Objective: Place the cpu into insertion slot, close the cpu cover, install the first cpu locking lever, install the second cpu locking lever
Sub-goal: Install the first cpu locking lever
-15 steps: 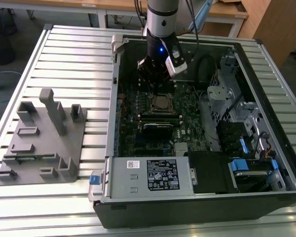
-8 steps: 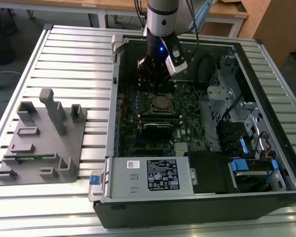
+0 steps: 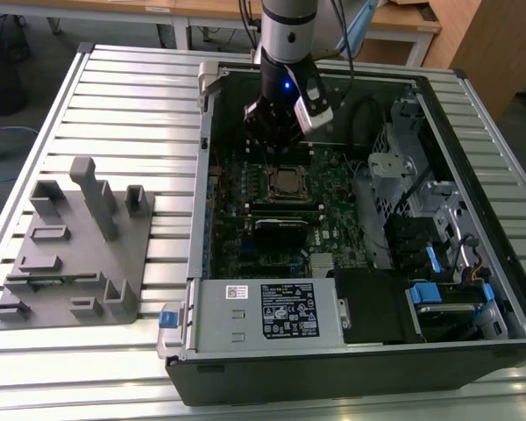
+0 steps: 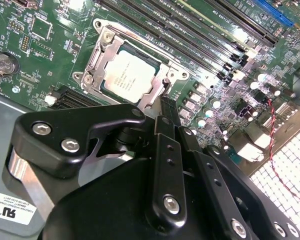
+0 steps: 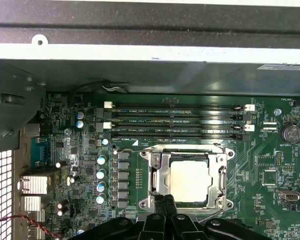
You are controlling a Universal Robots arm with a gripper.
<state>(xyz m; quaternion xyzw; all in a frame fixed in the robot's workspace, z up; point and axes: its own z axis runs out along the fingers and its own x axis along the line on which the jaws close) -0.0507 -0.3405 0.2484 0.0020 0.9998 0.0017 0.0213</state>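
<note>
My gripper (image 3: pixel 273 151) hangs low inside the open computer case (image 3: pixel 473 105). Its fingers (image 4: pixel 166 130) are drawn together with nothing I can see between them, the tips right at the edge of the cpu cover (image 5: pixel 157 176). That cover lies flat around the cpu (image 5: pixel 189 181), which sits in the insertion slot (image 4: pixel 108 88) mid-frame in the exterior view.

On the exterior view's left, a grey fixture block (image 3: pixel 70 254) stands on the slatted table (image 3: pixel 140 96), well apart from the case. The long black memory slots (image 5: pixel 175 120) run just beside the socket. The grey power supply (image 3: pixel 237 311) lies low in the frame and carries printed stickers I can't make out. On the exterior view's right, a metal drive cage (image 3: pixel 394 167) and cables crowd that side.
</note>
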